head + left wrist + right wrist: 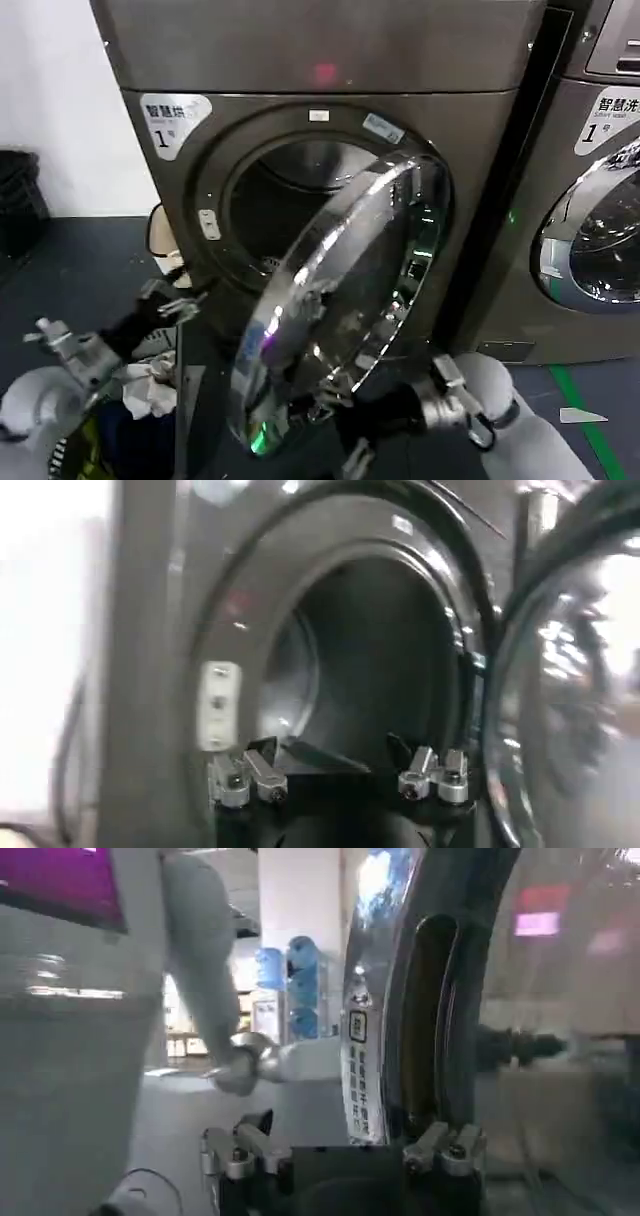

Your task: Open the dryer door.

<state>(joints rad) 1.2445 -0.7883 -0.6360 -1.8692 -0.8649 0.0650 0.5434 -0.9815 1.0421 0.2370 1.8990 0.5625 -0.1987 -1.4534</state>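
so the dryer door [345, 300] was already swung well out from the drum opening [300, 205], hinged on the robot's right side, its chrome rim pointing down toward the robot. looked to me like the tail end of the opening step, mostly done.

the right gripper [345, 445] sat low, right under the door's bottom edge, fingers spread and not clamped on anything. in its wrist view the door rim [400, 998] stood just ahead of those fingers. the left gripper [170, 300] hung near the left of the opening, fingers apart and empty.

next move probably needed a push further out. tight spot though: second machine [590, 200] close on the right, and a basket of clothes [140, 400] down on the left.
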